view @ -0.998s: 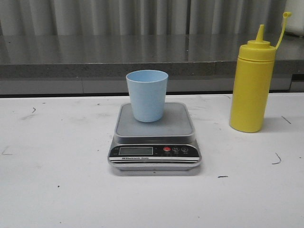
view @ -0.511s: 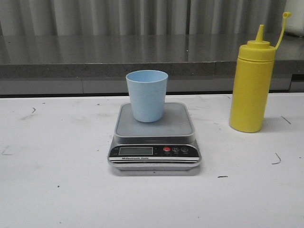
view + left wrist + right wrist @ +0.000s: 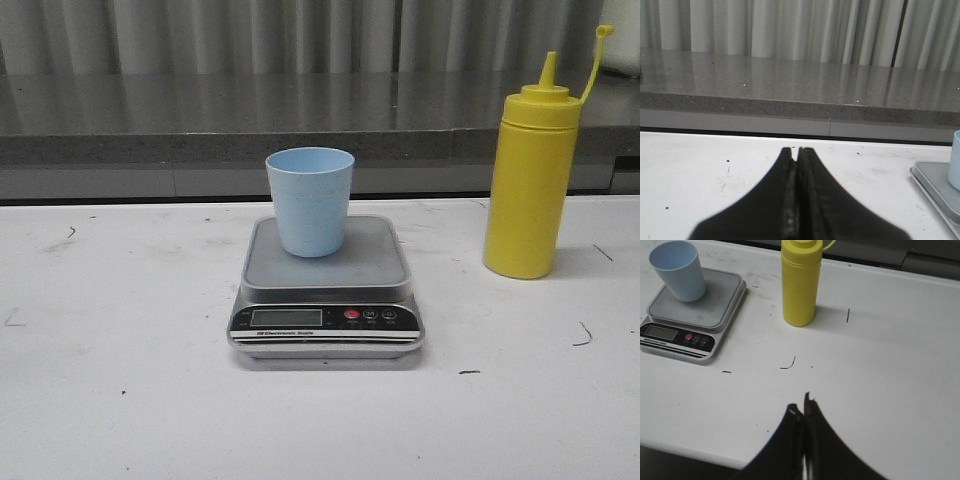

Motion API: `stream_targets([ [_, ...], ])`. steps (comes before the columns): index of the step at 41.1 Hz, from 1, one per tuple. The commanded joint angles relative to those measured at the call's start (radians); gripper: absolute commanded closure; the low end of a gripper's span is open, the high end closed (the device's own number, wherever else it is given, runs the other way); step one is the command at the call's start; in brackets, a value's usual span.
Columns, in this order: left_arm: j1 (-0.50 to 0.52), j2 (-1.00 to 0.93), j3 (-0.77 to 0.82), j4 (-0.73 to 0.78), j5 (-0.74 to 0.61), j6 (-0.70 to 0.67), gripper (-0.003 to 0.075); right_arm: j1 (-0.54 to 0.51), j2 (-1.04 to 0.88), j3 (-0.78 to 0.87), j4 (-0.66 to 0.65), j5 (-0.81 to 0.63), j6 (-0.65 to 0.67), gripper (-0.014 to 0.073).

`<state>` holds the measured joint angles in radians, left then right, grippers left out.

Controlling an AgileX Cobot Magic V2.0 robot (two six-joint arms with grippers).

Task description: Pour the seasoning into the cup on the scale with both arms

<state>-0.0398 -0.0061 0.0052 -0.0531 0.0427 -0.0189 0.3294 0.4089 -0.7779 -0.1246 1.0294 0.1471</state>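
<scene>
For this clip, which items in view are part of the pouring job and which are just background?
Part of the job:
- yellow seasoning bottle, upright on the table, nozzle uncapped
- light blue cup, standing on the scale
- scale
- left gripper and right gripper, both shut, holding nothing

Just there:
- white table
- grey ledge
- curtain

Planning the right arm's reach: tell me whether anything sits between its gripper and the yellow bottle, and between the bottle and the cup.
Nothing visible blocks either path. Only bare table lies between the right gripper and the seasoning bottle. Between the bottle and the cup on the scale is open tabletop too.
</scene>
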Motion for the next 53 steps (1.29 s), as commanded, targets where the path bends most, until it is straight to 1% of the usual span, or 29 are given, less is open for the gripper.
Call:
stream_targets([
  [1, -0.006, -0.015, 0.023, 0.001, -0.081, 0.005, 0.0740, 0.002, 0.012, -0.027, -0.014, -0.059, -0.009, 0.0662],
  [24, -0.006, -0.015, 0.023, 0.001, -0.081, 0.005, 0.0740, 0.002, 0.001, -0.024, -0.014, -0.059, -0.009, 0.0662],
  [26, -0.006, -0.015, 0.023, 0.001, -0.081, 0.005, 0.0740, -0.009, -0.017, -0.016, -0.022, -0.062, -0.009, 0.0662],
  [30, -0.006, -0.015, 0.023, 0.001, -0.081, 0.005, 0.0740, -0.075, -0.060, 0.030, -0.024, -0.097, -0.011, 0.0660],
  [33, -0.006, -0.015, 0.023, 0.001, -0.081, 0.005, 0.0740, -0.129, -0.102, 0.107, 0.004, -0.197, -0.045, 0.0659],
  [34, -0.006, -0.015, 0.023, 0.001, -0.081, 0.005, 0.0740, -0.140, -0.114, 0.131, 0.011, -0.218, -0.066, 0.0659],
  [37, -0.006, -0.015, 0.023, 0.001, -0.081, 0.005, 0.0740, -0.174, -0.162, 0.226, 0.070, -0.342, -0.160, 0.0659],
  [39, -0.006, -0.015, 0.023, 0.001, -0.081, 0.005, 0.0740, -0.199, -0.197, 0.289, 0.094, -0.424, -0.192, 0.0659],
  [45, -0.006, -0.015, 0.023, 0.001, -0.081, 0.005, 0.0740, -0.267, -0.314, 0.493, 0.100, -0.681, -0.194, 0.0661],
  [53, -0.006, -0.015, 0.023, 0.001, -0.081, 0.005, 0.0740, -0.307, -0.429, 0.691, 0.101, -0.874, -0.193, 0.0661],
])
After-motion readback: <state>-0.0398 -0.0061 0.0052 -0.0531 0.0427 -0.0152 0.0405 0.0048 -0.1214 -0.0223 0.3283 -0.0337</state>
